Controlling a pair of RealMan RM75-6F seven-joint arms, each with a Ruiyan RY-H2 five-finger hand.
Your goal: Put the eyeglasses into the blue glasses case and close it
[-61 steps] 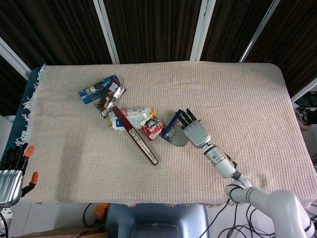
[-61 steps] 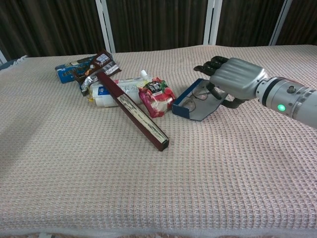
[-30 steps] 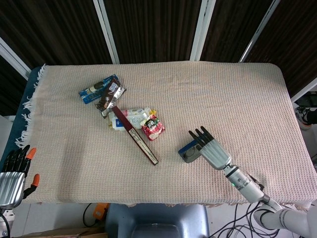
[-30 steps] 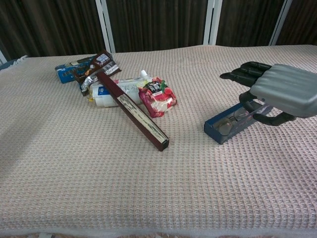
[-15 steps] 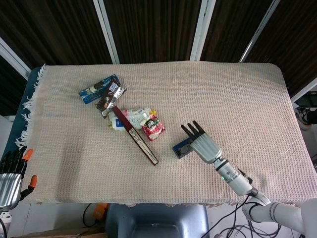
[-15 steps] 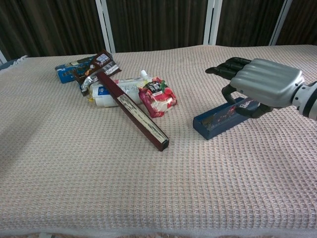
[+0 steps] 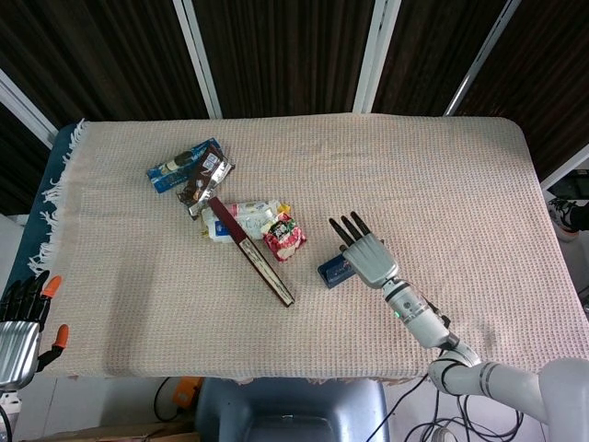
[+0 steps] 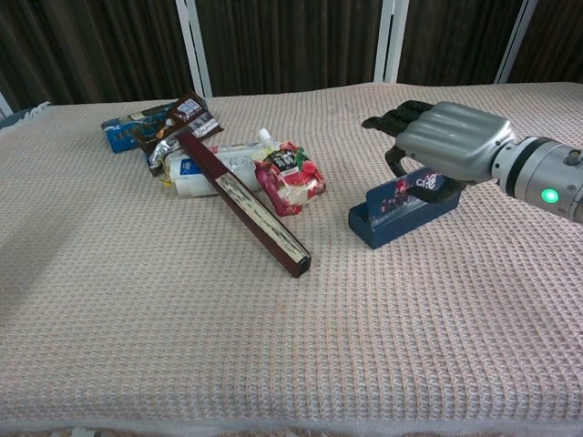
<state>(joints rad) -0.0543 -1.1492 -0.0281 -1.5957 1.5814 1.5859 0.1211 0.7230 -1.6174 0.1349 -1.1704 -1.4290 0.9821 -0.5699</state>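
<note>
Head view
Case: we see one blue glasses case [image 7: 335, 271] on the cloth-covered surface [image 7: 442, 184], just right of the snack pile; its long axis runs from lower left to upper right, and its right end is hidden under our right hand.
Right hand: our right hand [image 7: 366, 253] lies over the case's right half, back up, fingers stretched toward the far edge; from above we cannot tell whether it grips the case.
Left hand: our left hand [image 7: 20, 333] hangs off the surface's near-left corner, cut by the frame edge, fingers apart and holding nothing.
Other things: we count one long dark-red box [image 7: 250, 250] lying diagonally, one red snack pouch [image 7: 285, 239], one white packet [image 7: 241, 219], one brown wrapper [image 7: 204, 177] and one blue packet [image 7: 175, 166].

Chest view
Case: the case [image 8: 401, 211] rests on the cloth, near end at lower left, far end rising toward the upper right; its lid is tilted up, not shut, with a printed pattern on the face toward us.
Glasses: we cannot make out the glasses; the lid and hand hide the inside.
Right hand: the right hand [image 8: 446, 146] is held over the case's far end, thumb under the lid edge and dark fingers [image 8: 393, 116] stretched out above the case, not closed on it.
Left hand: outside this view.
Other things: the same box [image 8: 244, 202] and red pouch [image 8: 290, 177] lie left of the case, apart from it.
</note>
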